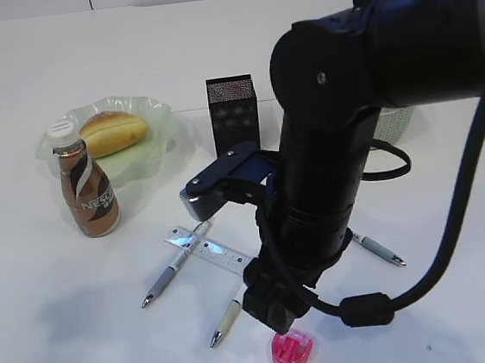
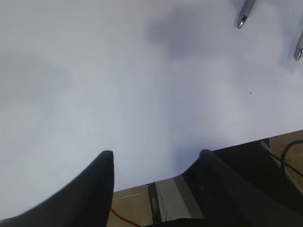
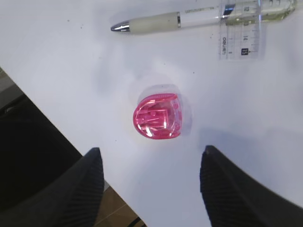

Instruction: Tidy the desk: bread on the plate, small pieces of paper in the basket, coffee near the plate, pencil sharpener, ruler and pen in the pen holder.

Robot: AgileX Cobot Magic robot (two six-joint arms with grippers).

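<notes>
Right gripper (image 3: 151,163): jaws spread wide and empty, hovering over the pink pencil sharpener (image 3: 157,116), which lies on the white table (image 3: 71,61) near its front edge, below the fingers and untouched
Left gripper (image 2: 156,158): jaws parted, holding nothing, above bare table
Ruler (image 1: 208,247): flat, laid across two pens (image 1: 175,265)
Third pen (image 1: 378,250): to the right of the arm
Bread (image 1: 113,131): on the green plate (image 1: 153,113)
Coffee bottle (image 1: 86,182): upright, just beside the plate
Pen holder (image 1: 234,113): black, behind the ruler
</notes>
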